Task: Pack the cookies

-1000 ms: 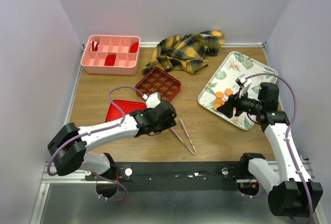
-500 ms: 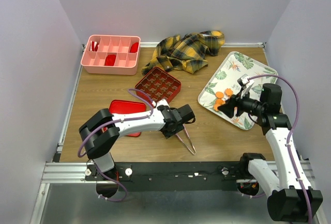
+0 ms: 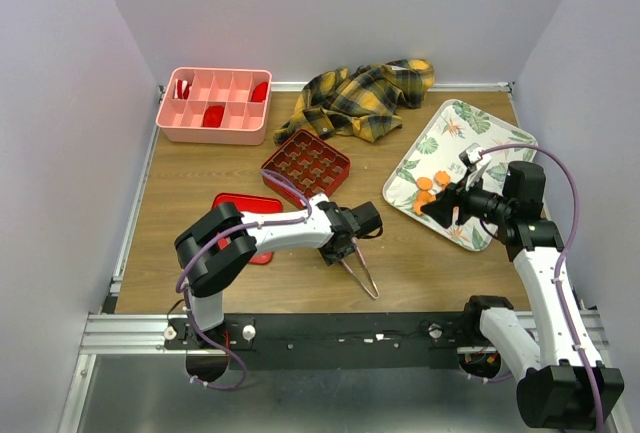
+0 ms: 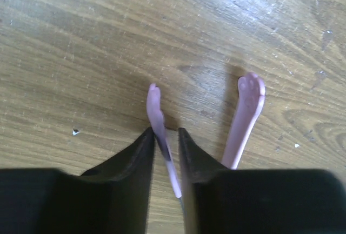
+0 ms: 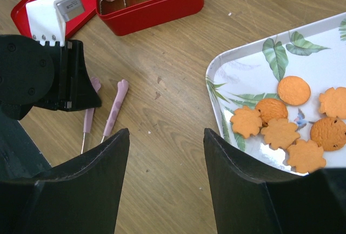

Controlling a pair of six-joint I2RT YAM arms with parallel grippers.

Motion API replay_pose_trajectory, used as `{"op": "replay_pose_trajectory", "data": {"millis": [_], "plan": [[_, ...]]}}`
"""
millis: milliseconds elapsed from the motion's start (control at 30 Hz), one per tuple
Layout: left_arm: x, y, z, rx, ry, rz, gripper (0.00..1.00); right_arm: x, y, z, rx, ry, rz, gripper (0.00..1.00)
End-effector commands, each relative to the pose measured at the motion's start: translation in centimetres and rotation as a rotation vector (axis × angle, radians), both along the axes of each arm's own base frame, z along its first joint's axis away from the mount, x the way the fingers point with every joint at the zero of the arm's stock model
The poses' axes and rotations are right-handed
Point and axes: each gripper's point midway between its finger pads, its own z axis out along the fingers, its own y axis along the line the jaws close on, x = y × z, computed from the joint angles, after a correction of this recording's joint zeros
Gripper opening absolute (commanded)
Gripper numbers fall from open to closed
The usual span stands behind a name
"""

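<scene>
Several small orange cookies (image 5: pixel 292 123) lie on the leaf-patterned tray (image 5: pixel 243 77), at the right in the top view (image 3: pixel 428 191). The red gridded box (image 3: pixel 306 164) stands at mid-table and also shows in the right wrist view (image 5: pixel 146 1). Pink tongs (image 3: pixel 362 271) lie on the wood. My left gripper (image 4: pixel 166 132) is low over them, its jaws narrowly apart around one tong arm (image 4: pixel 157 112), with the other arm (image 4: pixel 250 109) outside. My right gripper (image 5: pixel 166 136) is open and empty, above the left part of the tray.
A red lid (image 3: pixel 240 215) lies left of the left gripper. A pink divided bin (image 3: pixel 213 105) with dark-red pieces stands at the back left. A yellow plaid cloth (image 3: pixel 365 93) lies at the back centre. White walls enclose the table.
My left gripper has come down to the tongs and settled over one arm. My right gripper has stayed almost still.
</scene>
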Motion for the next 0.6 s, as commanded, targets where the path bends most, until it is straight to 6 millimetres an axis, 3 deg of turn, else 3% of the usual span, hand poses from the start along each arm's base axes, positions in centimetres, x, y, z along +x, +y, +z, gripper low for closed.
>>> {"op": "replay_pose_trajectory", "data": {"millis": [0, 233, 400, 433, 500, 533, 567], "plan": [[0.7, -0.4, 0.1, -0.002, -0.011, -0.008, 0.29, 0.2, 0.2, 0.6, -0.006, -0.025, 0.019, 0.64], [2.0, -2.2, 2.1, -0.085, -0.074, -0.075, 0.01, -0.5, 0.9, 1.4, -0.003, -0.037, 0.101, 0.64], [3.3, -3.8, 4.9, -0.179, -0.166, -0.138, 0.00, -1.7, 2.0, 2.3, 0.035, -0.012, 0.202, 0.64], [4.1, -4.7, 6.5, -0.239, -0.220, -0.157, 0.00, -1.9, 2.2, 2.5, 0.045, -0.010, 0.223, 0.64], [5.1, -4.5, 7.5, -0.267, -0.270, -0.192, 0.00, -2.9, 2.9, 3.0, 0.085, 0.010, 0.294, 0.66], [6.0, -5.9, 10.1, -0.376, -0.335, -0.218, 0.00, -3.1, 3.2, 3.1, 0.102, 0.020, 0.313, 0.68], [6.2, -5.6, 9.9, -0.385, -0.354, -0.254, 0.00, -3.6, 3.6, 3.4, 0.136, 0.034, 0.349, 0.69]]}}
